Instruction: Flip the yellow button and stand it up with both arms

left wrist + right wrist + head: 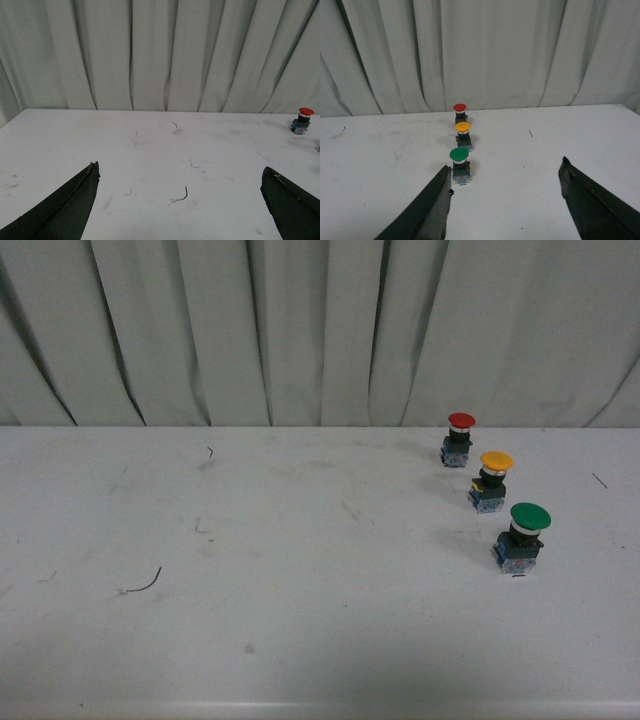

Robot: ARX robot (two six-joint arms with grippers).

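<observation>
The yellow button (pixel 494 481) stands upright, cap up, on the white table at the right, between a red-capped and a green-capped button. It also shows in the right wrist view (pixel 463 134), well beyond the fingertips. My right gripper (pixel 504 171) is open with nothing between its fingers, hanging over bare table short of the row of buttons. My left gripper (pixel 180 170) is open too, over the table's left part, and the yellow button is out of that view. Neither arm appears in the front view.
A red-capped button (pixel 459 438) stands behind the yellow one and a larger green-capped button (pixel 523 536) in front of it. The green one (pixel 460 165) sits close to my right gripper's finger. A thin curved wire scrap (pixel 143 584) lies left. A grey curtain closes the back.
</observation>
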